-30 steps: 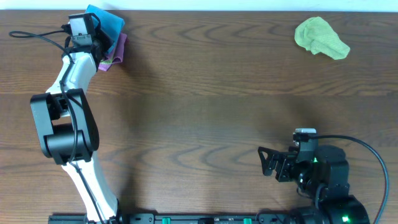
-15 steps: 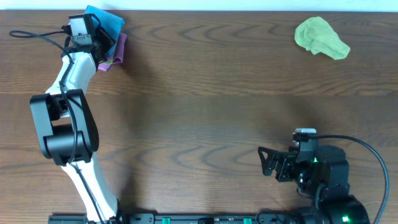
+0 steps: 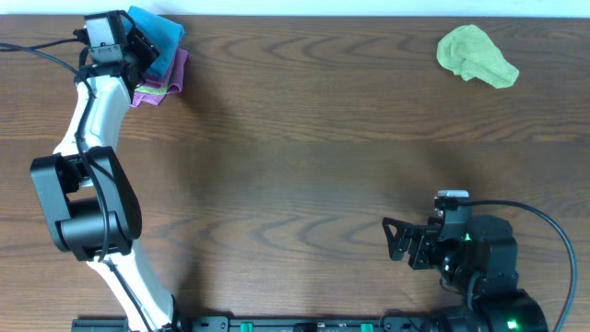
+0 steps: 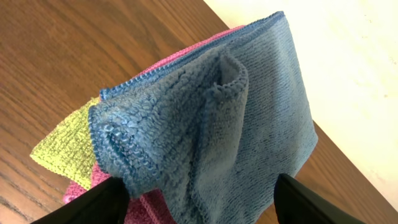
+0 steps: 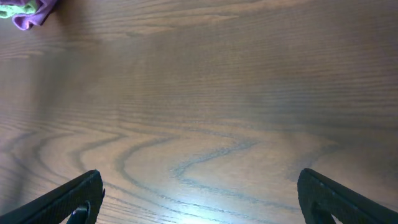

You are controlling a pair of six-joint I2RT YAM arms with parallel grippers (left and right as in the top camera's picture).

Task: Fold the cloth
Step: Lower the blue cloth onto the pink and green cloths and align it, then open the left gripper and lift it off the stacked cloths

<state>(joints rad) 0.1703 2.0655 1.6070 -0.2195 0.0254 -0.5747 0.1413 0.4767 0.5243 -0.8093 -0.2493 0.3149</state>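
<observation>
A folded blue cloth [image 3: 162, 32] [image 4: 217, 112] lies on top of a pink cloth [image 3: 172, 72] [image 4: 149, 210] and a yellow-green cloth [image 4: 62, 146] at the table's far left corner. My left gripper [image 3: 140, 46] [image 4: 199, 202] is open right at this stack. Its fingers [image 4: 102, 200] stand wide on either side of the blue cloth's near edge without pinching it. A crumpled light green cloth [image 3: 475, 55] lies alone at the far right. My right gripper [image 3: 395, 242] [image 5: 199, 199] hovers open over bare wood near the front right, with nothing between its fingers.
The wooden table [image 3: 304, 166] ends just behind the stack, where a pale wall or floor [image 4: 348, 56] shows. The edge of the pink cloth [image 5: 28, 14] shows in the top left corner of the right wrist view.
My left gripper has opened, let go of the blue cloth and drawn back a little to the left. The right arm has not moved.
</observation>
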